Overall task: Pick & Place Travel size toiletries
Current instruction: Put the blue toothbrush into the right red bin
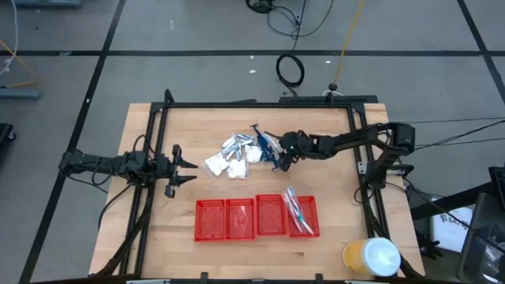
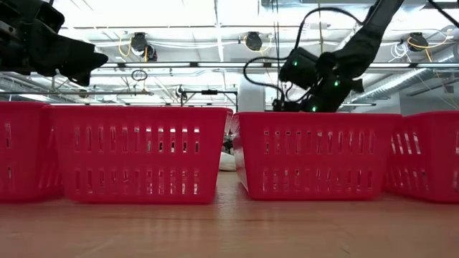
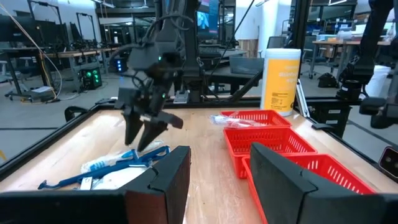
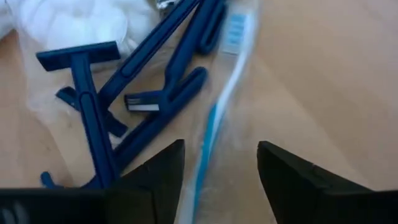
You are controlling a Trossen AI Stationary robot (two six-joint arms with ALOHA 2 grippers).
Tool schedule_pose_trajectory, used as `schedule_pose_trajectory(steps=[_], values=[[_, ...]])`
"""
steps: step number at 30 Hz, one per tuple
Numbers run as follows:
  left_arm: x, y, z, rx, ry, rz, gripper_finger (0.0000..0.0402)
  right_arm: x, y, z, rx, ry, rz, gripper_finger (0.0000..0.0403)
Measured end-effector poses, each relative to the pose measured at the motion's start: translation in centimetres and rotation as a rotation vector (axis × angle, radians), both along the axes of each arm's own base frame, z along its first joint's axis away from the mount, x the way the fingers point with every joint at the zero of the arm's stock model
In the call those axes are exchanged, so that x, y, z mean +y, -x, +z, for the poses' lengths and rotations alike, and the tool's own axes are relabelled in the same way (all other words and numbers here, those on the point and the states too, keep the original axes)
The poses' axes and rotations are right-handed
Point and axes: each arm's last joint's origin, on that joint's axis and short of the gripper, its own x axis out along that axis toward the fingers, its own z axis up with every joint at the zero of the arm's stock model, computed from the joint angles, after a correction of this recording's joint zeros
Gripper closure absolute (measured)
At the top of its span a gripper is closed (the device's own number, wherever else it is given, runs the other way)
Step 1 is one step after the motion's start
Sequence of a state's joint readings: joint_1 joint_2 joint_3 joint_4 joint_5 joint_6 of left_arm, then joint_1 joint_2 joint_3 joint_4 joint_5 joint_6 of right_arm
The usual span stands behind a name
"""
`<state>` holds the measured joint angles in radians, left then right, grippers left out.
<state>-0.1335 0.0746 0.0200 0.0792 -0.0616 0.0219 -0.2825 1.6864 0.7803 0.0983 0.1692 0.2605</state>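
Four red mesh baskets (image 1: pixel 256 218) stand in a row along the near part of my wooden table (image 1: pixel 150 244), and the one at the right end already holds a couple of clear-wrapped toothbrushes (image 1: pixel 296 211). The rest of the toiletries lie in a loose pile (image 1: pixel 243 151) near the table's middle, behind the baskets: white soft packets (image 1: pixel 217 165), silvery foil sachets (image 1: pixel 233 143) and dark blue razors (image 4: pixel 84 93).

My right gripper (image 1: pixel 282 160) is stretched across to the right edge of that pile and hangs low over it. Its fingers (image 4: pixel 292 177) are spread apart, and between them, seen from my right wrist, lies a clear-wrapped toothbrush (image 4: pixel 217 118) with a blue and white handle, flat on the wood. I cannot tell whether the fingers touch the wrapper. Just beside it are the razors, several of them crossed over one another, with a white packet (image 4: pixel 68 25) next to their heads.

My left gripper (image 1: pixel 186 170) waits over the left side of the table, well apart from the pile, released and holding nothing.

A yellow and white canister (image 1: pixel 371 258) stands at the table's near right corner.
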Motion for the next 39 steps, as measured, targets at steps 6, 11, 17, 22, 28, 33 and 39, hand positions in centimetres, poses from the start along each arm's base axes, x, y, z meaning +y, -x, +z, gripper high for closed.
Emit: schedule_pose_trajectory(steps=[6, 11, 17, 22, 28, 33, 39], values=[[0.0, 0.0, 0.0, -0.001, 0.0, 0.0, 0.0236, -0.1, -0.2, -1.0, 0.04, 0.022, 0.023, 0.0234], [0.0, 0.0, 0.0, 0.0, 0.0, 0.0, 0.0236, 0.0, -0.1, -0.8, 0.038, 0.023, 0.027, 0.0287], [0.0, 0.0, 0.0, -0.001, 0.0, 0.0, 0.0236, 0.2, 0.3, 1.5, 0.01, 0.099, 0.076, 0.0388], [0.0, 0.0, 0.0, 0.0, 0.0, 0.0, 0.0236, 2.1, 1.2, 5.4, -0.04, 0.231, 0.061, 0.0388], [0.0, 0.0, 0.0, 0.0, 0.0, 0.0, 0.0236, 7.5, 4.0, 9.8, -0.118, 0.273, 0.059, 0.0393], [0.0, 0.0, 0.0, 0.0, 0.0, 0.0, 0.0236, 13.5, 6.8, 10.8, -0.183, 0.145, 0.088, 0.0393], [0.0, 0.0, 0.0, 0.0, 0.0, 0.0, 0.0236, 20.3, 9.0, 9.5, -0.29, -0.012, 0.068, 0.0393]])
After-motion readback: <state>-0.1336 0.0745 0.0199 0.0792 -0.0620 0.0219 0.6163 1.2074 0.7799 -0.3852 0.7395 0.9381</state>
